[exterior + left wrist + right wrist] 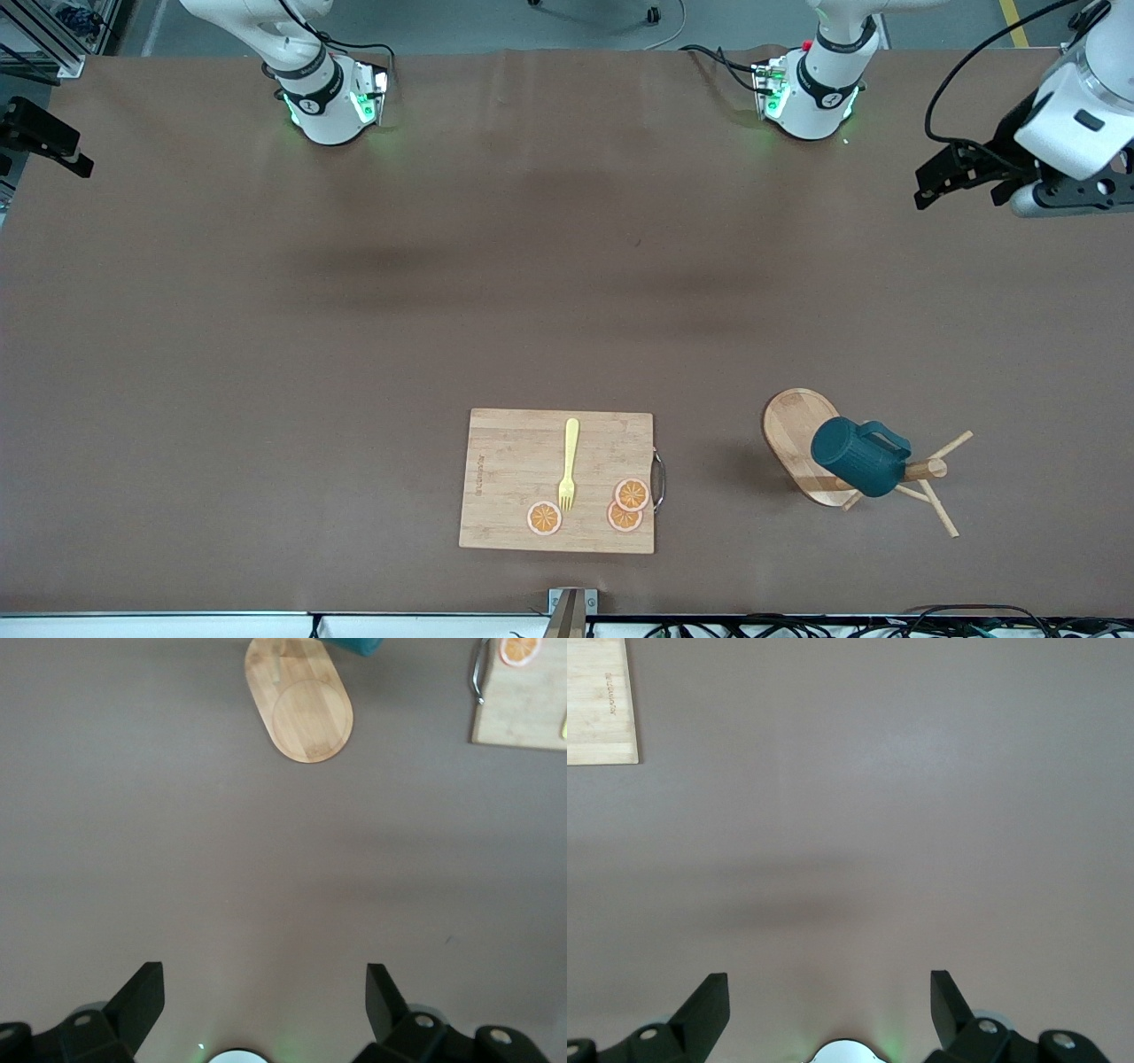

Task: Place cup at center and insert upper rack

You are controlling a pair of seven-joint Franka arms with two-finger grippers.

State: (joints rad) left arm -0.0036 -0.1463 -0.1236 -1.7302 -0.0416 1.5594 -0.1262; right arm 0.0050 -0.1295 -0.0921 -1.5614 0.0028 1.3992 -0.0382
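Brown table [354, 354] fills my screen. Largest on it, the bamboo cutting board [518, 483] lies near the front camera, bearing a yellow fork [568, 464] and three orange slices [629, 505]. Toward the left arm's end stands the upper rack [802, 434], the teal cup [859, 457] hung on its pegs. I see the left gripper [264, 1001] raised over bare table at that end, jaws spread wide, holding nothing. The right gripper [829, 1003] waits over bare table, likewise wide and empty.
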